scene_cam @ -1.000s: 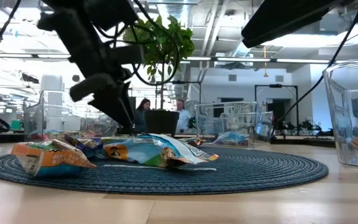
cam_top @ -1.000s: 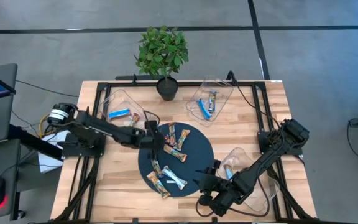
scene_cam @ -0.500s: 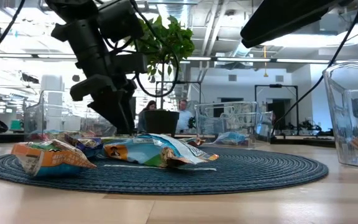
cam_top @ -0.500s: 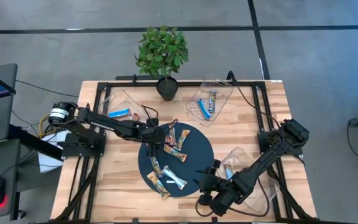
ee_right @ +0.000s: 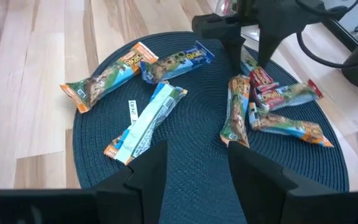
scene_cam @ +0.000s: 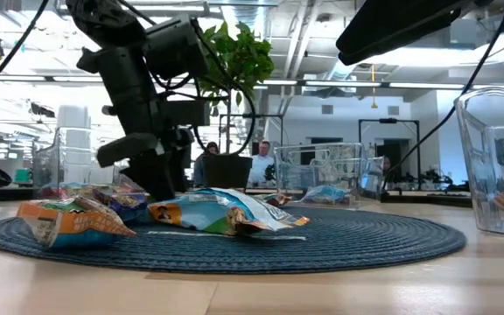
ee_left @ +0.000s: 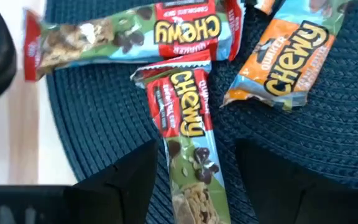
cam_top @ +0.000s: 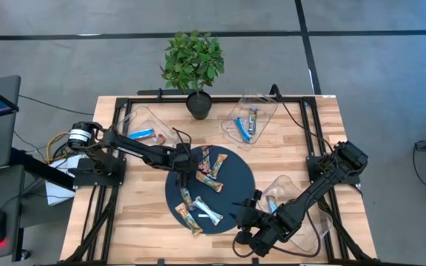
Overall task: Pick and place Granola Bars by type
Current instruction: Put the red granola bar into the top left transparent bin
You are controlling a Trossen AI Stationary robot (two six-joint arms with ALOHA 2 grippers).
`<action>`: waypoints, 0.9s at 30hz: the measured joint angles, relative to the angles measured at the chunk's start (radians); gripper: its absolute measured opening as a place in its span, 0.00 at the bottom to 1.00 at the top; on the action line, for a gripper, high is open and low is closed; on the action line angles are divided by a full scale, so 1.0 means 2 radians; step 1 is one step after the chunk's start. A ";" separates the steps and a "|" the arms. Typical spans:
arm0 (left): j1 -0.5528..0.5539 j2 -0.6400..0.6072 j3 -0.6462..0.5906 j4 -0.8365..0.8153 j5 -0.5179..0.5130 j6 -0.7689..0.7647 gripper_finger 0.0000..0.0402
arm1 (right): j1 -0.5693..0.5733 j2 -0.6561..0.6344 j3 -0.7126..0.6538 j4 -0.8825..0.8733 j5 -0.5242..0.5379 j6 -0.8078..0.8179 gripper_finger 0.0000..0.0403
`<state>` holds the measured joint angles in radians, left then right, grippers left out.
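a round mat (cam_top: 235, 181) lies mid-worktop (cam_top: 146, 222) with granola bars (cam_top: 202, 214) scattered on it. a potted plant (cam_top: 194, 63) stands at the far edge. trays sit near the far left corner (cam_top: 143, 122), near the far right corner (cam_top: 254, 118), and near the right edge (cam_top: 291, 196).

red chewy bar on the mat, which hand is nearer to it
Left. The left hand is open, its fingers either side of the red chewy bar. The right hand sits over the mat's opposite edge.
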<state>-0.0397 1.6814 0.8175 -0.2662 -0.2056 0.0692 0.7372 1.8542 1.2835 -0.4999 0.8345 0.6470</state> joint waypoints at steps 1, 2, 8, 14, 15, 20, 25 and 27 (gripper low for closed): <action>0.000 0.000 0.001 0.000 -0.002 0.000 0.54 | 0.000 0.000 0.000 0.000 0.000 0.000 0.41; 0.000 0.001 0.002 -0.001 -0.003 0.000 0.54 | 0.000 0.000 0.000 0.000 0.000 0.000 0.41; 0.000 0.002 0.010 -0.005 -0.016 0.000 0.50 | 0.000 0.000 0.000 0.000 0.000 0.000 0.40; 0.000 0.002 0.016 -0.005 -0.019 0.000 0.36 | 0.000 0.000 0.000 0.000 0.000 -0.001 0.40; 0.000 0.002 0.016 -0.005 -0.019 0.000 0.33 | 0.000 0.000 0.000 0.000 0.000 -0.001 0.40; 0.000 0.002 0.016 -0.005 -0.019 0.000 0.23 | 0.000 0.000 0.000 0.000 0.000 -0.001 0.40; 0.000 0.002 0.016 -0.005 -0.019 0.000 0.17 | 0.000 0.000 0.000 -0.001 0.000 -0.002 0.39; 0.000 0.002 0.016 -0.005 -0.019 0.000 0.16 | 0.000 0.000 0.000 -0.001 0.000 -0.002 0.39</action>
<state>-0.0395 1.6863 0.8505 -0.2764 -0.2440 0.0692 0.7372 1.8542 1.2835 -0.5011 0.8348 0.6434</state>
